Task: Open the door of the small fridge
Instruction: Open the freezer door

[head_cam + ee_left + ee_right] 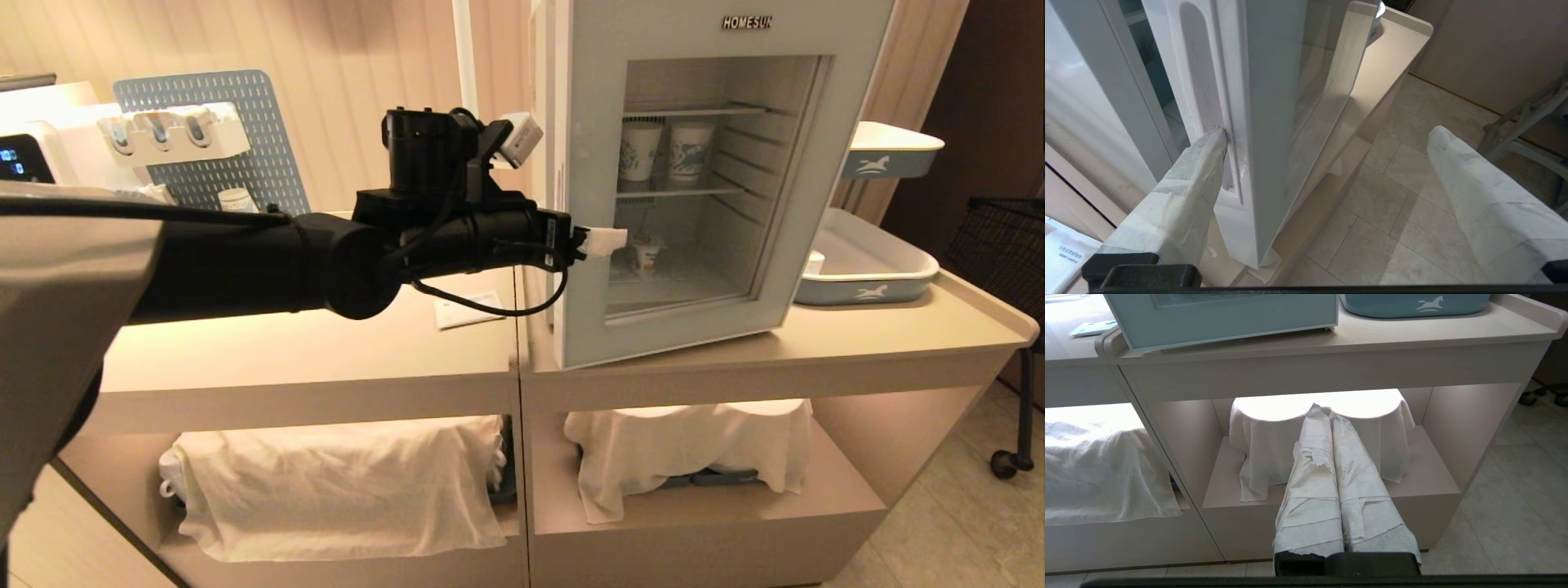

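The small fridge (563, 163) stands on the counter (898, 327) near its front edge. The door (710, 180) is slightly ajar, its free edge swung clear of the cabinet. The left claw (1327, 163) is spread wide, straddling that free edge; one paper-wrapped finger (1208, 151) touches the recessed handle (1200, 81) on the door's inner side. The right claw (1331, 428), fingers pressed together and empty, is held higher than the counter top.

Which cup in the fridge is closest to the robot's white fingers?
The little cup on the bottom level of the small fridge, just beside the left gripper. The two tall cups stand a shelf higher.
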{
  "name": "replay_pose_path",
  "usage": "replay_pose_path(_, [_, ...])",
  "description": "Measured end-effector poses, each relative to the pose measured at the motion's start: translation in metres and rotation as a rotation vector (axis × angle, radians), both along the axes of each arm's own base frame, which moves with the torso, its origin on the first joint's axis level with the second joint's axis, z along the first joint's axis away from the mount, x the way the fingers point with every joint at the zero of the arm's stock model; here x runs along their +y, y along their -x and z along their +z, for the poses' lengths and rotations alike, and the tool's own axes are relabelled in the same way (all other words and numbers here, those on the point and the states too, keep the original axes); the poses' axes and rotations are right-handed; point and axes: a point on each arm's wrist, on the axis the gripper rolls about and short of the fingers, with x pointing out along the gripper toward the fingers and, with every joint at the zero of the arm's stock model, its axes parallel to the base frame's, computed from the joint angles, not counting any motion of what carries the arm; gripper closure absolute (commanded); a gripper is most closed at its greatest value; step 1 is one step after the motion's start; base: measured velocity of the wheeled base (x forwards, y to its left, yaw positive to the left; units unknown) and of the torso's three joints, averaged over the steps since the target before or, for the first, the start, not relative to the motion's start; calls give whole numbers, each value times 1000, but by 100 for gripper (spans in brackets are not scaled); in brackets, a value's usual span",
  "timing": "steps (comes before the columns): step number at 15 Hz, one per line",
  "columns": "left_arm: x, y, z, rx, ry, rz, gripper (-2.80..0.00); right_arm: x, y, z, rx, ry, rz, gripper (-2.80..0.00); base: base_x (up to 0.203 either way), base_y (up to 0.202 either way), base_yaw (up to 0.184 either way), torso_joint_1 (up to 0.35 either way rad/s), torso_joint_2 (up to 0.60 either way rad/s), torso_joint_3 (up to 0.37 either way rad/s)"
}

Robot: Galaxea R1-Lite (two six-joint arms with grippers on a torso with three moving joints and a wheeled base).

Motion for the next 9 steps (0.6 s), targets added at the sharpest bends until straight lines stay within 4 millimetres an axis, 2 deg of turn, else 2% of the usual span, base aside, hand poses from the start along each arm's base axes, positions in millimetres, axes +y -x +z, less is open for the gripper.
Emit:
replay_pose_path(6, [-4,27,11,44,22,-27,-280,0,0,0,0,0,0,0,0,0,0,0,0,0])
replay_pose_path(9, [7,27,7,18,-28,61,-280,0,0,0,0,0,0,0,0,0,0,0,0,0])
